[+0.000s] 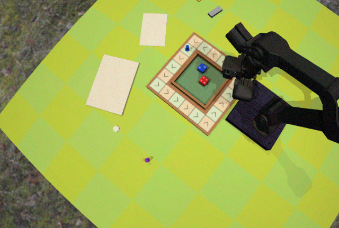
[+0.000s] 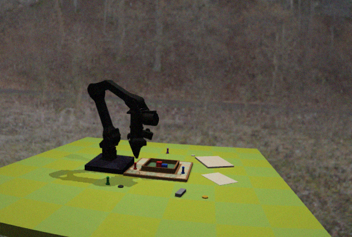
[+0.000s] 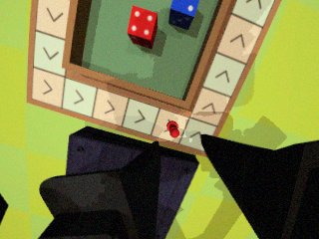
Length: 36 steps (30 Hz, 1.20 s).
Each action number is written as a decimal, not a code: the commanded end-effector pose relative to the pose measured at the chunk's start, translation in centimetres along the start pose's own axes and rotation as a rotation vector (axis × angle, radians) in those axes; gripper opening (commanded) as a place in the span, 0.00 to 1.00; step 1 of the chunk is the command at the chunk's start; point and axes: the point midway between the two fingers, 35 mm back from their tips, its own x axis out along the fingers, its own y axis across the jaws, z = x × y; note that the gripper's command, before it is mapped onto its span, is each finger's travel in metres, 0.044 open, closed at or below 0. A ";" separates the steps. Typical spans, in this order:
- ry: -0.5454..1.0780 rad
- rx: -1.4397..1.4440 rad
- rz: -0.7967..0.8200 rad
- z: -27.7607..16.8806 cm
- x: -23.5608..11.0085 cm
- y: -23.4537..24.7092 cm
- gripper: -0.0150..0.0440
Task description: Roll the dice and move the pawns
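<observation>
Gripper (image 3: 179,144) part-open and holding nothing above red pawn (image 3: 172,128), pawn hidden in top view

A green-and-yellow checkered table (image 2: 198,214) fills the lower frame; behind it, brown leaf-strewn ground (image 2: 256,120) rises to hazy bare trees (image 2: 159,15) across the top
</observation>
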 end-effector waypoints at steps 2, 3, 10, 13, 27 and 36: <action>0.008 -0.004 0.005 -0.2 0.9 0.1 0.59; 0.008 -0.004 0.005 -0.2 1.0 0.1 0.59; 0.008 -0.004 0.005 -0.1 2.1 0.0 0.59; 0.008 -0.004 0.005 -0.1 2.6 0.0 0.59; 0.008 -0.004 0.005 -0.2 4.8 0.1 0.59; 0.008 -0.004 0.005 -0.2 5.0 0.1 0.33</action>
